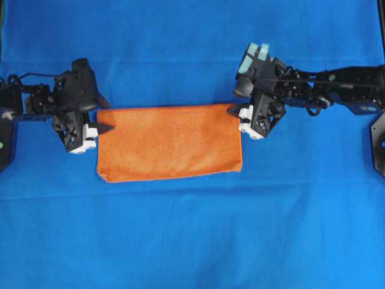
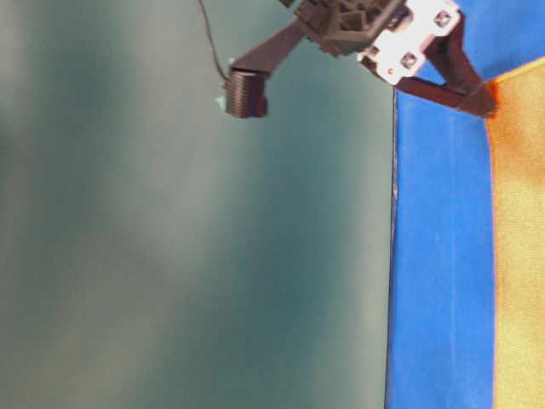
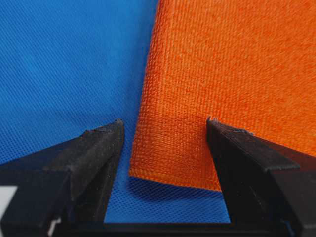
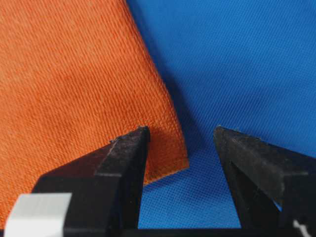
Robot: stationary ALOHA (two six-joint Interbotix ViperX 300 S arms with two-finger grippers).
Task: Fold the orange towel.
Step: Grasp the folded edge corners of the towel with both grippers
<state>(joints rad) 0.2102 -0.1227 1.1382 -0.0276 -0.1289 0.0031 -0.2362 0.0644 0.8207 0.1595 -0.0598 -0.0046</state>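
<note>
Between 2 open grippers, orange towel [image 1: 169, 142]

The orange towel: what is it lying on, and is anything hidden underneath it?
The towel lies flat on a blue cloth, which shows all around it. It looks flat with no bulge, but whatever is directly beneath is covered and cannot be seen.

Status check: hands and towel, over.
Left hand open at towel's left corner. Right hand open at right corner. Orange towel flat, rectangular, ungripped. Nothing in the way.
</note>
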